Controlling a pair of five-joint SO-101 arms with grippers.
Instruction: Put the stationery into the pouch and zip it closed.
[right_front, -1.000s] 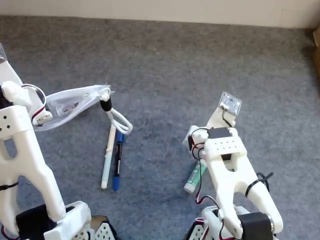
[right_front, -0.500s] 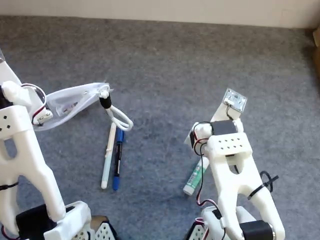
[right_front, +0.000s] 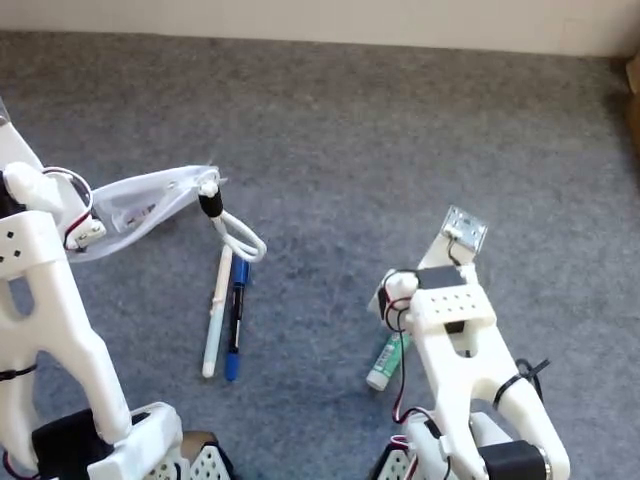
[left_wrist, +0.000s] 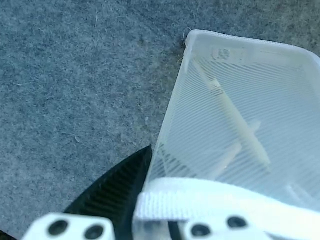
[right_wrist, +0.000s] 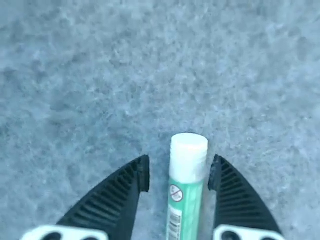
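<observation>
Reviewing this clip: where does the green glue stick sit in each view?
High view: the glue stick lies on the grey carpet, right of centre near the bottom edge, partly under the right arm.
Right wrist view: it lies inside the open right pincer, white cap pointing away from the camera.
Left wrist view: this one faces the pouch, held up over the carpet.
Shared landmark: the grey carpet.

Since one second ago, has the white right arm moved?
Yes. In the high view the right arm has drawn back toward its base, covering more of the green-and-white glue stick, which lies unmoved.
</observation>
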